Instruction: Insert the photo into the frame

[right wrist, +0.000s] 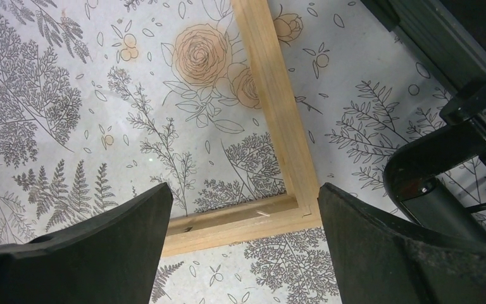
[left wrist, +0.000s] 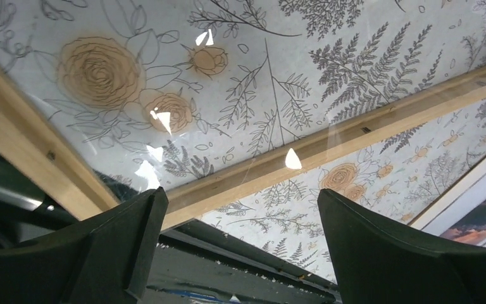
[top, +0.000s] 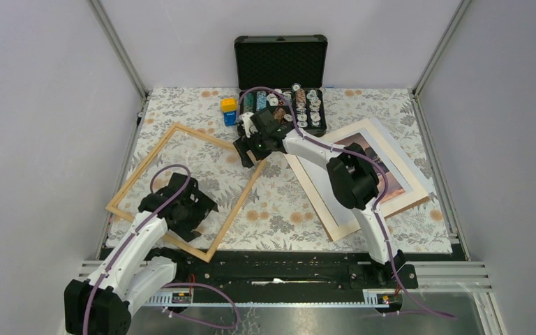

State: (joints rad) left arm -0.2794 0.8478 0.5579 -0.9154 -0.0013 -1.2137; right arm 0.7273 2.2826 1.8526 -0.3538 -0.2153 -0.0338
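Pale walls [top: 35,105] box in a table under a flowered cloth [top: 286,209]. The frame [top: 142,166] lies flat on its left half and the photo [top: 405,164] on the right, well apart. A black case [top: 280,59] stands open behind, seen whole only from overhead. Up close, the left gripper [left wrist: 243,240] hangs over a frame rail and the right gripper [right wrist: 247,240] over a frame corner, both with jaws wide apart and empty.

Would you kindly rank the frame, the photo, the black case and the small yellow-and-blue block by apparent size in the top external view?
1. the frame
2. the photo, close behind; the right arm hides part of it, so this is unsure
3. the black case, standing open
4. the yellow-and-blue block, by far the smallest
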